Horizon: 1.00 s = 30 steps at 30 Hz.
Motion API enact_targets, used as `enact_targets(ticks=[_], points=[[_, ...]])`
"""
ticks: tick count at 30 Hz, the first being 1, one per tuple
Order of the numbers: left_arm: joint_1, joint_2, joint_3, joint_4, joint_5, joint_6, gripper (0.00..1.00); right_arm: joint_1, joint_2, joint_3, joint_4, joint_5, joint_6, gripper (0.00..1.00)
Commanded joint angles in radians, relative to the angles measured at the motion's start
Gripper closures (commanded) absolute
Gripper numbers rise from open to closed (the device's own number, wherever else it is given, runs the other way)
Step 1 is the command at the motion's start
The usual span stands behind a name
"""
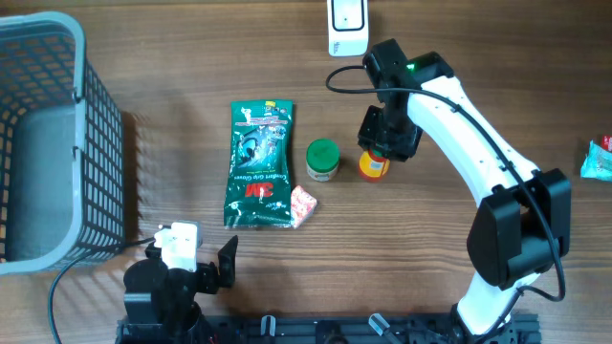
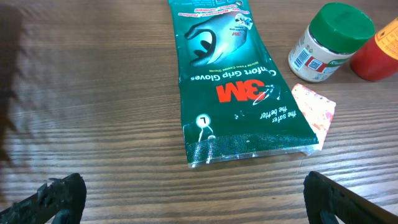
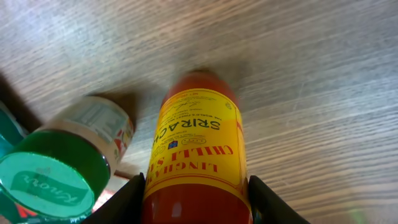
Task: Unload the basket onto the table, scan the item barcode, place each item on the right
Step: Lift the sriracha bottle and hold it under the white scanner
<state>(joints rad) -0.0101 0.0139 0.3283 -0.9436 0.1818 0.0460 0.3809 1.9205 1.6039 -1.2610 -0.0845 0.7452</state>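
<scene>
The wooden table (image 1: 430,277) carried a grey wire basket (image 1: 96,134) along its left edge, with a small teal-and-pink packet to the right of the white right arm (image 1: 478,134), which reached in bent from the near edge. A green 3M gloves pack (image 1: 258,164) lay flat at centre. The white scanner (image 1: 347,24) sat at the far edge.

A green-lidded Knorr jar (image 1: 322,160) stood just beside the sriracha bottle (image 1: 374,164), crowding its left side. A pink packet (image 1: 302,205) touched the pack's corner.

The right gripper (image 3: 196,186) straddled the upright bottle, fingers seemingly against both sides; a firm hold could not be confirmed. The left gripper (image 2: 199,202) was spread wide, empty.
</scene>
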Motion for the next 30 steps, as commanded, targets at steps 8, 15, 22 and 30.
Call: enact_targets(ticks=[8,15,22,30], points=[[0.006,-0.007,-0.001,-0.001,0.012,-0.006,0.0,-0.079,0.019,0.146,-0.187,-0.354,-0.188,0.65],[0.006,-0.007,-0.001,-0.001,0.012,-0.006,0.0,-0.092,0.019,0.146,-0.314,-0.546,-0.314,0.65],[0.006,-0.007,-0.001,-0.001,0.012,-0.006,0.0,-0.092,0.019,0.146,-0.341,-0.546,-0.337,0.66],[0.006,-0.007,-0.001,-0.001,0.012,-0.006,0.0,-0.104,0.013,0.146,-0.348,-0.544,-0.411,0.73]])
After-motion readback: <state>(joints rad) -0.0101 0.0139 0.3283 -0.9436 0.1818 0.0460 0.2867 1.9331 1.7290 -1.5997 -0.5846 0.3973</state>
